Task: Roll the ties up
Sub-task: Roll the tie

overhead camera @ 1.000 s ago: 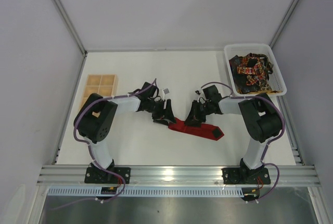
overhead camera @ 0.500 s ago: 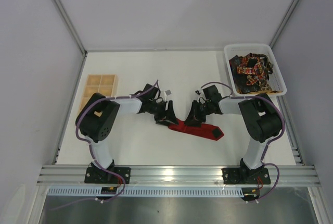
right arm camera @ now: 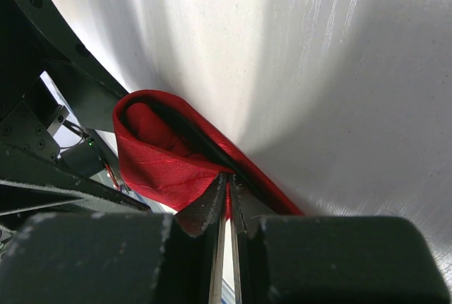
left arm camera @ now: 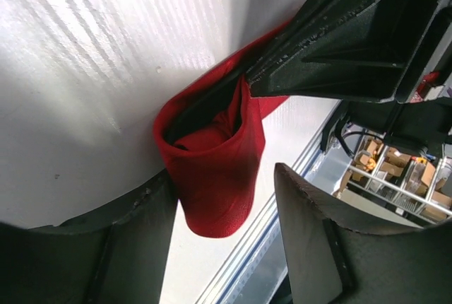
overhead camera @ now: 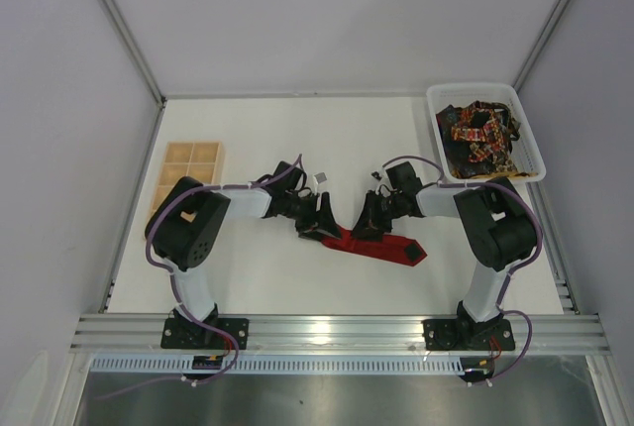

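The plain red tie (overhead camera: 381,246) lies on the white table (overhead camera: 258,267) between my two grippers, its wide pointed end toward the right front. My left gripper (overhead camera: 319,220) is open, with the tie's rolled-up end (left arm camera: 212,166) between its fingers and touching the left finger (left arm camera: 92,247). My right gripper (overhead camera: 369,223) is shut on a fold of the red tie (right arm camera: 162,155) right beside the roll, its jaws (right arm camera: 227,191) pinched tight on the fabric. Dark patterned ties (overhead camera: 480,137) lie heaped in a bin at the back right.
The white plastic bin (overhead camera: 533,144) stands at the back right corner. A wooden compartment tray (overhead camera: 188,170) lies at the left. The right gripper's body (left arm camera: 353,35) fills the top right of the left wrist view. A metal rail (overhead camera: 337,332) runs along the front edge.
My left gripper has moved a little to the right, closer onto the tie's rolled end. The right gripper has kept its grip and stayed in place.
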`<action>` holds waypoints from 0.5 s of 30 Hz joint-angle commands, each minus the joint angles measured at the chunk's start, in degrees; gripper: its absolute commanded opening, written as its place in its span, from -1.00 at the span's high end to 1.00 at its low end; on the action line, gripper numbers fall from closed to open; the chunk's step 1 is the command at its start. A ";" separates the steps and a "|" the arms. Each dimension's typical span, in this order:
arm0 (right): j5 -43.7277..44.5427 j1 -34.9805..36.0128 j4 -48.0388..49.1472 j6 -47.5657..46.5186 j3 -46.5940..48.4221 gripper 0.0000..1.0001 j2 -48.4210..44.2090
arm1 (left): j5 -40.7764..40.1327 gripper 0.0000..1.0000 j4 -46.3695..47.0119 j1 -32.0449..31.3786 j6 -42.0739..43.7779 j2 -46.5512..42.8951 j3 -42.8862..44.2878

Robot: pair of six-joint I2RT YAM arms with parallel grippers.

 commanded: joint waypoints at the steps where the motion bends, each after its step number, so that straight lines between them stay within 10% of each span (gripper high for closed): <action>1: 4.11 0.16 0.07 -1.71 0.03 0.78 1.88 | -3.27 -0.23 0.77 -0.51 0.21 1.39 -0.87; 15: 4.02 0.16 -0.02 -2.14 -0.06 0.78 1.97 | -5.29 0.04 0.42 -0.59 -0.15 1.56 -0.96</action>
